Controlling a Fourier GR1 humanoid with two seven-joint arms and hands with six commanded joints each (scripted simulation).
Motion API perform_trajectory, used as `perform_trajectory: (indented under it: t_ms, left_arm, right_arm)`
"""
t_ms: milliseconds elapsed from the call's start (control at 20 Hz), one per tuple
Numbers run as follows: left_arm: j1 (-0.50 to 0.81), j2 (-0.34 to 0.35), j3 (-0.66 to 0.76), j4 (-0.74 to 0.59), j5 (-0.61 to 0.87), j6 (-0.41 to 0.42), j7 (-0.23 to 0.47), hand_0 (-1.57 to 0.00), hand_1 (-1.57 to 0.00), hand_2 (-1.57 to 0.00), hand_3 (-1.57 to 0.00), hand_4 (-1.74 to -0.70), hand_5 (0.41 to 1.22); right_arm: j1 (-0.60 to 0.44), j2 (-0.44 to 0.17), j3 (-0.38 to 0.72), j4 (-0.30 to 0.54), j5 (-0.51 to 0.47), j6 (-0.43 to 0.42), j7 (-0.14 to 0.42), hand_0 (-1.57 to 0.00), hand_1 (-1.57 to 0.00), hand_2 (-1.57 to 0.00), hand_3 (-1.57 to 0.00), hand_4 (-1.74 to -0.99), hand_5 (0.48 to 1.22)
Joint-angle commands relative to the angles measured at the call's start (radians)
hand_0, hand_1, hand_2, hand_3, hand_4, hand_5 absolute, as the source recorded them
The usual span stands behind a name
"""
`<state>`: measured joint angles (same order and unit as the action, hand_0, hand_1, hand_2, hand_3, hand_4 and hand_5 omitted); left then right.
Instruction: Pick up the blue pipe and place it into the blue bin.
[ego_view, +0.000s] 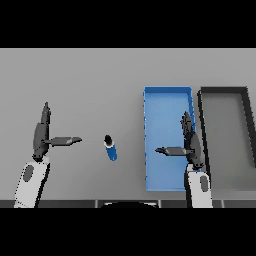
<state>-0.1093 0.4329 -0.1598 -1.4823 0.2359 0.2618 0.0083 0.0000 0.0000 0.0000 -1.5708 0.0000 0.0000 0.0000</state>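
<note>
A short blue cylindrical pipe lies on the flat grey table, between the two hands and just left of the rectangular blue bin. Its long axis runs roughly away from the robot, tilted a little: the far end, which shows a dark mouth with a pale rim, leans slightly to the left, and the near end slightly to the right. The left hand hovers left of the pipe, fingers straight and pointing away, thumb stretched toward the pipe, holding nothing. The right hand sits over the bin's right wall, likewise released, thumb pointing left across the bin. A dark grey bin stands just beside the blue one, on its right.
</note>
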Motion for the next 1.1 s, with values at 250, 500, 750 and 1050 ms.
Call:
perform_trajectory:
  t_ms: [250,500,750,1050]
  left_arm:
    - [0.001,0.005,0.006,-0.001,0.005,-0.003,-0.008,0.0,0.0,0.0,0.0,-0.97,0.593]
    - [0.056,0.164,-0.036,0.043,-0.016,-0.255,-0.176,0.0,0.0,0.0,0.0,-0.96,0.592]
    - [0.068,0.202,-0.063,-0.011,0.024,-0.362,-0.197,0.0,0.0,0.0,0.0,-0.98,0.584]
    - [0.122,0.216,-0.19,-0.119,-0.008,-0.477,-0.147,0.0,0.0,0.0,0.0,-1.1,0.51]
  right_arm:
    - [-0.001,-0.001,-0.001,0.003,0.001,-0.002,0.001,0.0,0.0,0.0,0.0,-1.205,0.629]
    - [0.106,-0.127,0.087,-0.115,0.188,0.013,-0.127,0.0,0.0,0.0,0.0,-1.193,0.622]
    - [0.107,-0.138,0.098,-0.136,0.195,0.025,-0.095,0.0,0.0,0.0,0.0,-1.192,0.621]
    - [0.095,-0.139,0.101,-0.121,0.202,0.027,-0.09,0.0,0.0,0.0,0.0,-1.173,0.616]
